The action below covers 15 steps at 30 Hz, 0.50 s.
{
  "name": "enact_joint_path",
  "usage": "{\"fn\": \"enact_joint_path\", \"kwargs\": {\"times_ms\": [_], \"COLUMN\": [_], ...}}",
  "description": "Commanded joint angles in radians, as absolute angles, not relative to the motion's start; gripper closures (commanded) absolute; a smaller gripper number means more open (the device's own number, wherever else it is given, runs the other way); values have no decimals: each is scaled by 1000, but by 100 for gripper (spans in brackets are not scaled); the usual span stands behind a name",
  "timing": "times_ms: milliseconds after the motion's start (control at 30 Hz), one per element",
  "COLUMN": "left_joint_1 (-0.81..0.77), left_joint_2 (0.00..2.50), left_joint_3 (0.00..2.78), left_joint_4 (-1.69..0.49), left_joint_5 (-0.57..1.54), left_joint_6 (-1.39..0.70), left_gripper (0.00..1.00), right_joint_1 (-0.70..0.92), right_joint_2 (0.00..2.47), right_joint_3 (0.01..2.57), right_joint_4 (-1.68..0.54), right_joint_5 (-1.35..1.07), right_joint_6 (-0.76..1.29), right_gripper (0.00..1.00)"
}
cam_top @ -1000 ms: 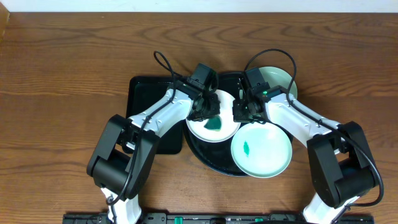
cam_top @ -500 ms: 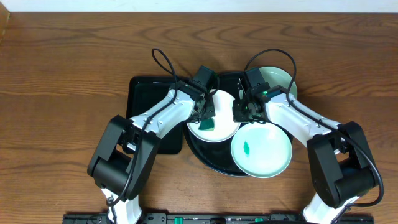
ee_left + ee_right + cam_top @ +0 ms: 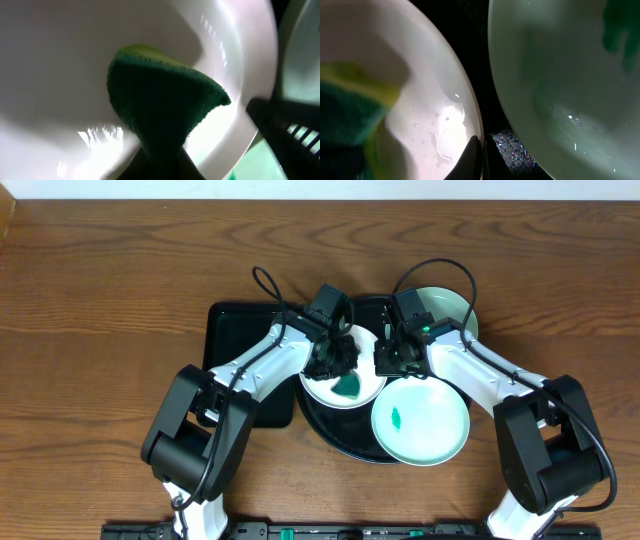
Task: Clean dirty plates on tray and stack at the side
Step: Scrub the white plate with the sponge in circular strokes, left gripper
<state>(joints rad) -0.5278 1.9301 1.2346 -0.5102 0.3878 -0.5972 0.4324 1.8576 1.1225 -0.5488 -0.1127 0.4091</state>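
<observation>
Left gripper [image 3: 340, 362] pinching a green sponge [image 3: 348, 383] between its closed fingers, the sponge pressed onto the inner face of the white plate [image 3: 320, 391]. In the left wrist view the sponge [image 3: 160, 110] shows a dark green scouring face with a thin yellow-green edge along its top, and wet glints lie on the white plate [image 3: 60, 60] beside it. Right gripper [image 3: 385, 363] with its tips pressed together and pinching the rim of the white plate; in the right wrist view these tips [image 3: 479, 155] stand at the right rim of the white plate [image 3: 435, 100], over the dark strip of tray [image 3: 475, 60] that separates it from the front mint plate [image 3: 550, 75]. All three plates lie on the round black tray [image 3: 330, 432]: the white plate at its left, the front mint plate [image 3: 430, 430] at its near right with a small green smear [image 3: 397, 418] in its middle, and the rear mint plate [image 3: 450, 308] at its far right, partly hidden by the right arm. Just left of the tray, a rectangular tray [image 3: 235, 330] rests on the wooden table [image 3: 100, 280].
</observation>
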Motion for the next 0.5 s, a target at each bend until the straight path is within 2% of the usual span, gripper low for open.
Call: {"fn": "enact_joint_path", "kwargs": {"times_ms": [0,233,467], "left_joint_1": [-530,-532,-556], "left_joint_2": [1927,1913,1922], "left_joint_3": [1275,1419,1427], "left_joint_4": [-556,-736,-737], "left_joint_5": [384,150,-61], "left_joint_6": [-569,-529,-498], "left_gripper": [93,93,92], "right_joint_1": [447,447,447], "right_joint_2": [1854,1854,1854], "right_joint_3": [1116,1116,1116], "right_joint_4": [-548,-548,-548], "right_joint_5": [-140,-139,-139], "right_joint_6": [395,395,395], "right_gripper": [99,99,99]}}
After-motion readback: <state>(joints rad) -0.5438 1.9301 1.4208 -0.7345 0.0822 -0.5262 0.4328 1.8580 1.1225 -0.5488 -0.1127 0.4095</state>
